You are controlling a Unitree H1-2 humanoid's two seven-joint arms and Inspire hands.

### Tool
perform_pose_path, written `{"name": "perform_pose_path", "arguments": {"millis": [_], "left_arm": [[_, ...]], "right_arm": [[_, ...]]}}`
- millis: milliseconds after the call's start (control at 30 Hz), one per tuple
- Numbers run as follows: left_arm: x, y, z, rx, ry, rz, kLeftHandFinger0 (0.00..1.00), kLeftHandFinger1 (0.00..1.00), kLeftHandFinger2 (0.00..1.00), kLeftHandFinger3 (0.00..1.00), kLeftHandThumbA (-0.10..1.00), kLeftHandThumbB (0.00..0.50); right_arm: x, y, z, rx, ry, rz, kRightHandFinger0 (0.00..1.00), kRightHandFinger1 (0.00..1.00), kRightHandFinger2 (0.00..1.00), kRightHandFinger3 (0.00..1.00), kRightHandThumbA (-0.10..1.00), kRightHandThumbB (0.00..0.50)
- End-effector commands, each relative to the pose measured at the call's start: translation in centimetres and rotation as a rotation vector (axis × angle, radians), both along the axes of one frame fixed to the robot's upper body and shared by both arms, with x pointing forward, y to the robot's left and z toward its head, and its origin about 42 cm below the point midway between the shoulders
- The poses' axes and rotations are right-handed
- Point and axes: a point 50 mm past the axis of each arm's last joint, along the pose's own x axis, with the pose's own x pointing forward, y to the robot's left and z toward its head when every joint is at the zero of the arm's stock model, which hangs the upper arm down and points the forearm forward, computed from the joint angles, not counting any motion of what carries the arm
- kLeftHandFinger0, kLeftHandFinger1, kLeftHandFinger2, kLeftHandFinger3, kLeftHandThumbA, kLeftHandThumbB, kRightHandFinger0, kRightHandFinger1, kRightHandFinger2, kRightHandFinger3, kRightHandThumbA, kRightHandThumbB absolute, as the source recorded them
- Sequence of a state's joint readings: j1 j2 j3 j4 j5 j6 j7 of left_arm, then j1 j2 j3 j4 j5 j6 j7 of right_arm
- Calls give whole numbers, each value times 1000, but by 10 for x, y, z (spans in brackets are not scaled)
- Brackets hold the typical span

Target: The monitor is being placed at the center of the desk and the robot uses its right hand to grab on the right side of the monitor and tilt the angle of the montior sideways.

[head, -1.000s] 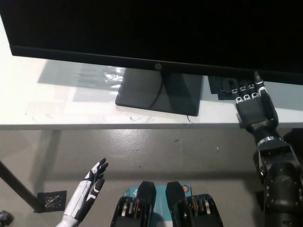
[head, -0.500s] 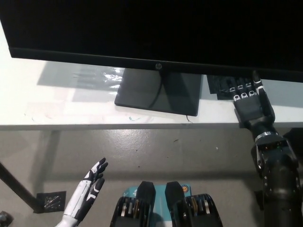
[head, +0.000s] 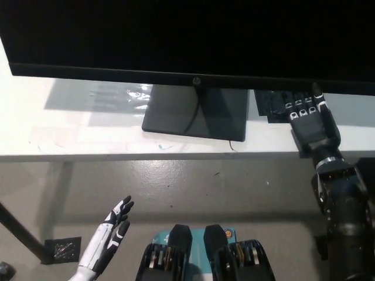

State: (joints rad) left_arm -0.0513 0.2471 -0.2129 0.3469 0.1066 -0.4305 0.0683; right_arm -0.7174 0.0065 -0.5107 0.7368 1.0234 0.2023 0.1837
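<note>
Monitor [head: 187, 35] fills the upper part of the head view, its dark screen spanning nearly the full width and its lower bezel running slightly downward from left to right, with a small logo at the bezel's middle. It stands on a dark rectangular base [head: 196, 111] set on the white desk [head: 70, 126], roughly at the middle of the desk's visible width; a thin cable curves over the base. Right hand [head: 313, 126], black, is raised at the right of the view, just below the monitor's lower edge near its right end, with the fingers extended upward and held close together, their tips reaching to the bezel. Whether the tips touch the bezel cannot be told, but the hand has the monitor's lower edge between its thumb in front and its fingers behind. A dark flat object [head: 275, 104] lies on the desk just behind the fingers. Left hand [head: 111, 234], white, rests at the lower left, over the grey floor [head: 234, 187] and well apart from the desk, fingers straight and slightly spread, holding nothing.
</note>
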Motion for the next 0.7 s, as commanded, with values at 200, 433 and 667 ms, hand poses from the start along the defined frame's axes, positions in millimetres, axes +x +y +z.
{"name": "perform_pose_path", "arguments": {"millis": [200,433,667], "left_arm": [[6,5,14,-2,-78,-4,1000,1000,1000,1000,1000,289],[6,5,14,0,-78,-1,1000,1000,1000,1000,1000,294],[8,6,16,1,-84,-5,1000,1000,1000,1000,1000,292]], "right_arm": [[43,6,82,-18,-144,-20,1000,1000,1000,1000,1000,365],[53,11,95,-24,-157,-9,1000,1000,1000,1000,1000,361],[61,17,107,-31,-169,-9,1000,1000,1000,1000,1000,366]]}}
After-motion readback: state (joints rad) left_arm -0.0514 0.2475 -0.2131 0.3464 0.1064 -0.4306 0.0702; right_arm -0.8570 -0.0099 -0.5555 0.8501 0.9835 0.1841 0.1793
